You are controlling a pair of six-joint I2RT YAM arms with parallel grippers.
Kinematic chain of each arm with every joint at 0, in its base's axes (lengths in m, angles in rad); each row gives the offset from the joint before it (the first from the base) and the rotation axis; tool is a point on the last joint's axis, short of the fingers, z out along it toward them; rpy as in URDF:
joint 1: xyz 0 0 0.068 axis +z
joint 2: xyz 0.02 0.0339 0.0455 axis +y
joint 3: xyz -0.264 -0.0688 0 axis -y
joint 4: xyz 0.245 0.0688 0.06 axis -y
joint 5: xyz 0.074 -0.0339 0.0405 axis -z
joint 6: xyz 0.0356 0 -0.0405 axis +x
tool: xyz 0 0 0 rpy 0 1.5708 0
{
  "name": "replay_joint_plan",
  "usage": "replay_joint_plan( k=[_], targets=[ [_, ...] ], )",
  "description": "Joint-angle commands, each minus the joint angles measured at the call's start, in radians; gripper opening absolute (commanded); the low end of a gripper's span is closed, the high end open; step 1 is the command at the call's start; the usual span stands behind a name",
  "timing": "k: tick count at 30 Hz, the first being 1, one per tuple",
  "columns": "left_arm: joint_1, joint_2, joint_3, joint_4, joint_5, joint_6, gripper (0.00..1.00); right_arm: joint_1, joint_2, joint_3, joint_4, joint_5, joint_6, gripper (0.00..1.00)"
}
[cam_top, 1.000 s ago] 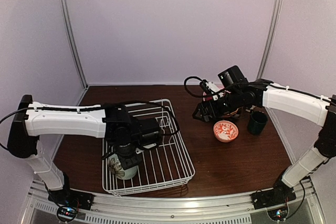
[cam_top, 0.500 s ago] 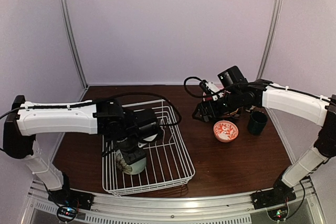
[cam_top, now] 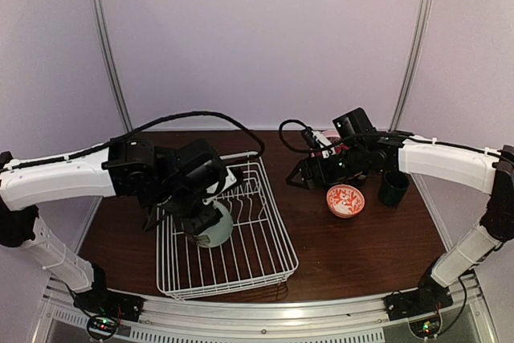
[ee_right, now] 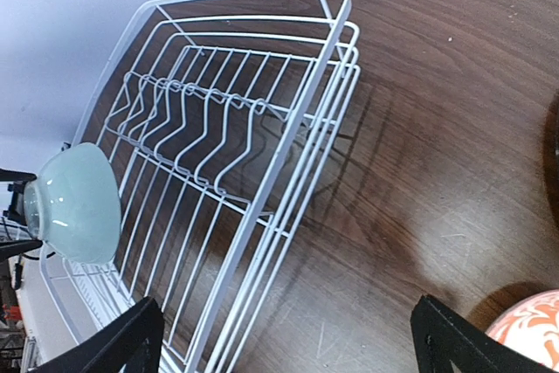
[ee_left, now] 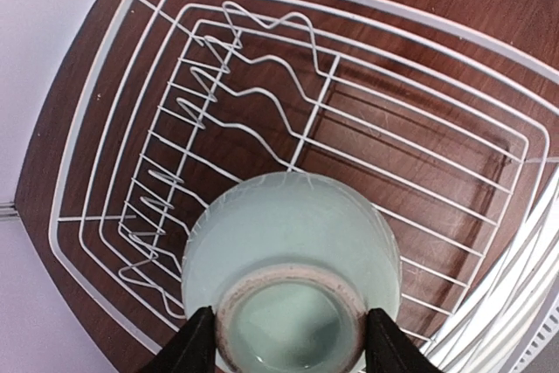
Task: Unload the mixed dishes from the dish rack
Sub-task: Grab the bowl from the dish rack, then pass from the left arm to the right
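While the left end effector [ee_left: 288, 342] pinches the pale-green bowl [ee_left: 288, 242] over the dish rack [cam_top: 249, 247], the right end effector [ee_right: 288, 347] hangs spread.

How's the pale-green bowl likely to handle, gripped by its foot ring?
Probably slippery: the pale-green bowl looks glossy, and the left gripper pinches only its narrow foot ring. Likely stiff but fragile, since it looks like glazed ceramic. Its wider body spreads beyond the fingers, so it may tilt if jolted.

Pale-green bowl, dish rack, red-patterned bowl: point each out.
pale-green bowl [ee_left: 293, 229], left wrist view, outer side wall.
dish rack [cam_top: 249, 248], top external view, bare wire floor.
red-patterned bowl [cam_top: 345, 200], top external view, inside.
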Motion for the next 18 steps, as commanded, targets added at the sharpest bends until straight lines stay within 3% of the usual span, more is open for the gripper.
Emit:
replay_joint_plan(
  k=[1,18],
  targets=[
    [0.021,-0.079,0.001,0.135,-0.072,0.013,0.28,0.006,-0.014,-0.059,0.179,-0.140,0.112,1.00],
    [0.046,-0.186,-0.006,0.254,-0.108,0.017,0.27,0.113,0.078,-0.265,1.033,-0.339,0.717,1.00]
  ],
)
